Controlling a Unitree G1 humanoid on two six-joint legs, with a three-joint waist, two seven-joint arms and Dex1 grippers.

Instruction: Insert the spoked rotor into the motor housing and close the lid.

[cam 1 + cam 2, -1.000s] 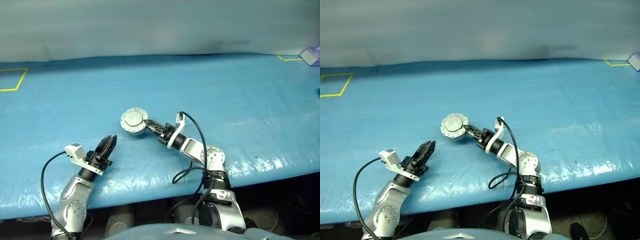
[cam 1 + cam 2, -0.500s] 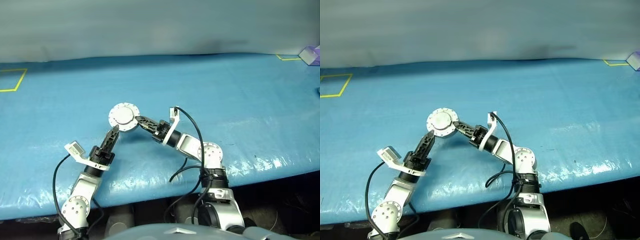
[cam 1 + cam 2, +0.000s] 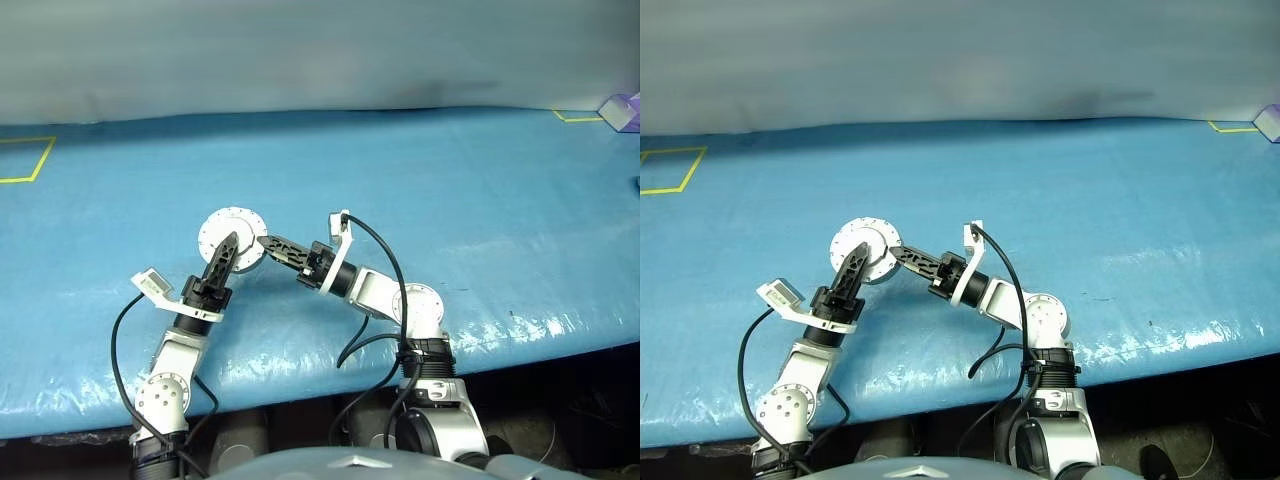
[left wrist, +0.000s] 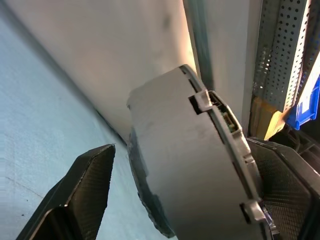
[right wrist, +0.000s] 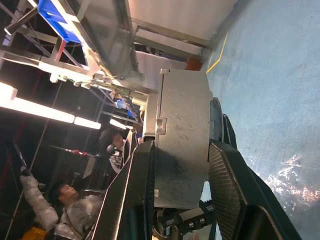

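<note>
From the head views we see the right end effector (image 3: 262, 241) holding the motor housing (image 3: 231, 238) above the blue tabletop (image 3: 480, 190). Its wrist view shows both fingers (image 5: 131, 200) clamped on the rim. In the left wrist view, the left end effector (image 4: 195, 200) is spread wide around the housing, one finger (image 4: 82, 192) apart from it.

The housing (image 4: 195, 165) stood close before the camera, seen edge-on as a grey cylinder with notches and small tabs along its rim. It sat between the left gripper's (image 4: 180, 200) two black fingers: one finger (image 4: 82, 190) stood apart from it with a clear gap, the other (image 4: 282, 195) lay against its rim. Blue table cover (image 4: 35, 125) lay beneath, a pale wall (image 4: 110, 45) behind, with perforated metal shelving (image 4: 282, 50) and a blue bin (image 4: 306, 102) beyond.
</note>
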